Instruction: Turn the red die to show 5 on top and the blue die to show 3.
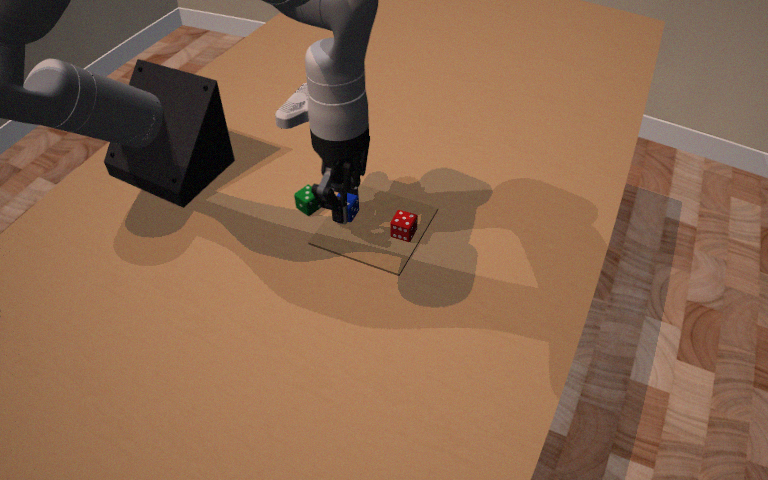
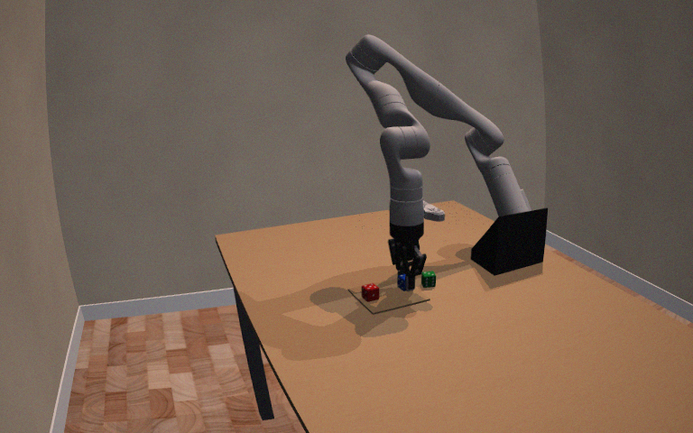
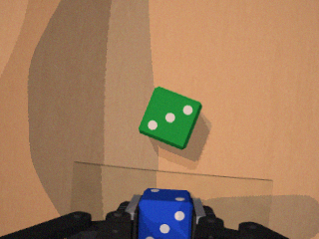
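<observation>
Three pips face the wrist camera on the small blue cube die (image 3: 165, 221), clamped between the black fingers low over the thin square mat (image 1: 390, 255); green die (image 3: 170, 116) just beyond, off the mat.

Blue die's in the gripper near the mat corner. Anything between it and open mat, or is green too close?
Nothing visible blocks it. The gripper holds the blue die low by the mat's edge; the green die sits close beside it, off the mat, on the side away from the red die.
</observation>
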Motion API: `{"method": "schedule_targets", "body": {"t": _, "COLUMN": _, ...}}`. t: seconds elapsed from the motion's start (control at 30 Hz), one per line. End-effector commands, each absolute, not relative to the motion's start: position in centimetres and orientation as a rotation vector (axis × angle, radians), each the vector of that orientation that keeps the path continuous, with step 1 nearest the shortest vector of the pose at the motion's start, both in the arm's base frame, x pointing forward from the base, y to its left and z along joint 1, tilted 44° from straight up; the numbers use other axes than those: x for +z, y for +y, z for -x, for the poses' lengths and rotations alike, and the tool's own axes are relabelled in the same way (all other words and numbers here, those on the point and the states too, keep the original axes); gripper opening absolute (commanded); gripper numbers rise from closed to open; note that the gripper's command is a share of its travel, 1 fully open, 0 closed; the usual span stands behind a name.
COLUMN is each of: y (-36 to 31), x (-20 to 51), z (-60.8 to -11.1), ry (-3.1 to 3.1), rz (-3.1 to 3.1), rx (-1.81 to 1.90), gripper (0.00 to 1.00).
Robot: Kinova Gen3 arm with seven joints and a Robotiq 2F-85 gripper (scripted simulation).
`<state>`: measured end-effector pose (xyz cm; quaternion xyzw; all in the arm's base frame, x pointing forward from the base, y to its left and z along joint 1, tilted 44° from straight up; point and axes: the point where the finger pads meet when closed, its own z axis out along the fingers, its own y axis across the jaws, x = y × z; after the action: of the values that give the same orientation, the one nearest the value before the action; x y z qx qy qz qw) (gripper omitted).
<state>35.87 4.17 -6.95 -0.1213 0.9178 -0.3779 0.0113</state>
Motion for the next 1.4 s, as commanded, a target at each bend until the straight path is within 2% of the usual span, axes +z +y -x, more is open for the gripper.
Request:
{"method": "schedule_targets", "body": {"t": 0.0, "y": 4.26, "x": -6.92, "z": -35.9, "ry": 2.862, "rz": 0.379, "rx": -1.177, "gripper": 0.26}}
{"method": "schedule_targets", "body": {"t": 1.37, "y": 3.98, "x": -7.21, "z": -35.95, "ry": 2.862, "rz": 0.379, "rx": -1.177, "gripper": 0.26}}
